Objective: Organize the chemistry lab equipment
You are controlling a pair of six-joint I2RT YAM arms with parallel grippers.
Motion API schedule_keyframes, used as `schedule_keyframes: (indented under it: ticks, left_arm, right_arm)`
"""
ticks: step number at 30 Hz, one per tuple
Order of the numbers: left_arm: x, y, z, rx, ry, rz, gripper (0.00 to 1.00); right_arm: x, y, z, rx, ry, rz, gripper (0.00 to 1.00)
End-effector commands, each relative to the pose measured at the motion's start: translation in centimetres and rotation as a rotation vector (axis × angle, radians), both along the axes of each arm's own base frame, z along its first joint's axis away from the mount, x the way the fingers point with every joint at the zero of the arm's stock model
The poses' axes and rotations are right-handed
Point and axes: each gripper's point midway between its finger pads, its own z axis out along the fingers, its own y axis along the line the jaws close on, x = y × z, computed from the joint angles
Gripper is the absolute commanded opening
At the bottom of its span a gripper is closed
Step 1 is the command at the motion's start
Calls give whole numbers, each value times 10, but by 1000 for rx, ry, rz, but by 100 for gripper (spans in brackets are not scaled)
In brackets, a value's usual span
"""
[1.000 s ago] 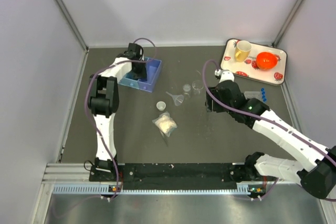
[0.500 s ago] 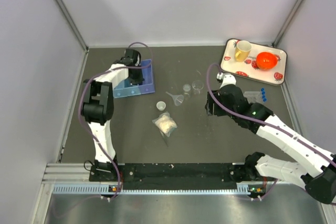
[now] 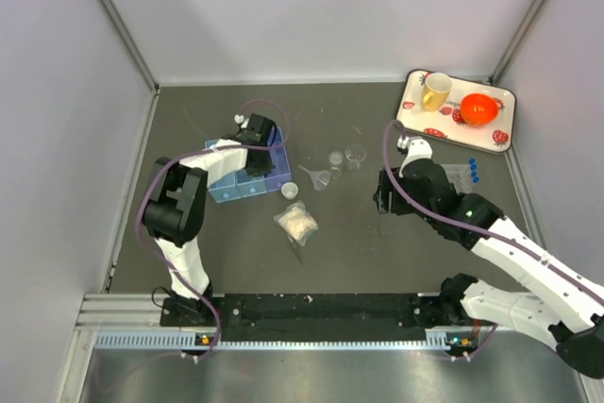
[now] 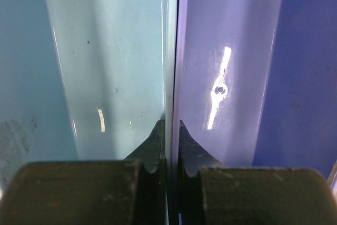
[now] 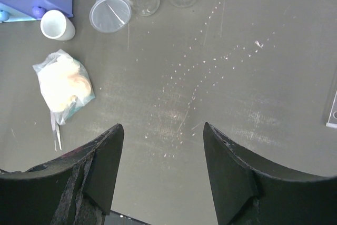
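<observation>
Moved: blue tray [image 3: 236, 191] dragged toward funnel [image 3: 321, 177].
Left gripper [image 4: 169, 125]: clamped on tray wall.
Right gripper [image 5: 162, 128]: open, empty.
Risk: thin-wall pinch could slip.

Lab tray [image 3: 231, 188] is showing blue; up close one wall is reading pale cyan, the other violet. Bench [image 3: 377, 252] is looking dark grey. Strawberry tray [image 3: 420, 118] is showing white with red berries. Mug [image 3: 435, 92] is reading yellow, bowl [image 3: 479, 109] orange. Bag [image 3: 298, 224] is showing white filling. Funnel [image 3: 321, 177] and beakers [image 3: 355, 154] are looking clear. Tube caps [image 3: 474, 176] are showing blue. Arms [image 3: 514, 243] are showing white and black.
</observation>
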Motion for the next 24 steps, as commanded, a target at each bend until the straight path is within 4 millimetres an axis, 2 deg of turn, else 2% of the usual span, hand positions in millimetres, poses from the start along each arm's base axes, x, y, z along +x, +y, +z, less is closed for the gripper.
schedule_keyframes:
  ticks: [1,9,10,12,13,24]
  left_arm:
    - [-31,-44,-23,-148,88,81,0]
    - [-64,-74,-38,-126,115,89,0]
    - [-74,-77,-42,-123,123,80,0]
    - [-80,-84,-45,-141,116,86,0]
    - [-91,-87,-51,-137,129,74,0]
    - [-147,-112,-78,-160,160,78,0]
  right_arm:
    - [-8,-5,2,10,-8,-5,62]
    - [-18,-14,-2,13,-3,-10,62]
    - [-19,-15,-2,15,0,-14,62]
    - [-22,-17,-4,13,3,-13,62]
    - [-22,-18,-5,11,5,-15,62]
    - [-31,-25,-4,22,15,-25,62]
